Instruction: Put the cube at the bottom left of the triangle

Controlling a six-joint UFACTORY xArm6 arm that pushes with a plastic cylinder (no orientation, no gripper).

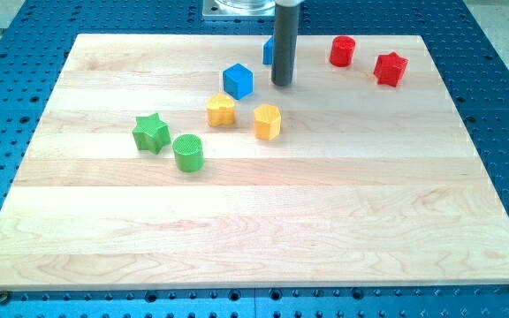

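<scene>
Rod upright, my tip [281,84] just right of blue cube [238,81].

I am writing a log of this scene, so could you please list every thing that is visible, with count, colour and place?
cube: 1, blue, upper middle of the board, left of my tip
block behind the rod: 1, blue, mostly hidden, shape unclear
yellow blocks: 2, centre, one left of the other
star: 1, green, left
cylinder: 1, green, right of the green star
red cylinder: 1, top right
red star: 1, top right
board: 1, pale wood
my tip: 1, dark rod, right of the cube, not touching
</scene>
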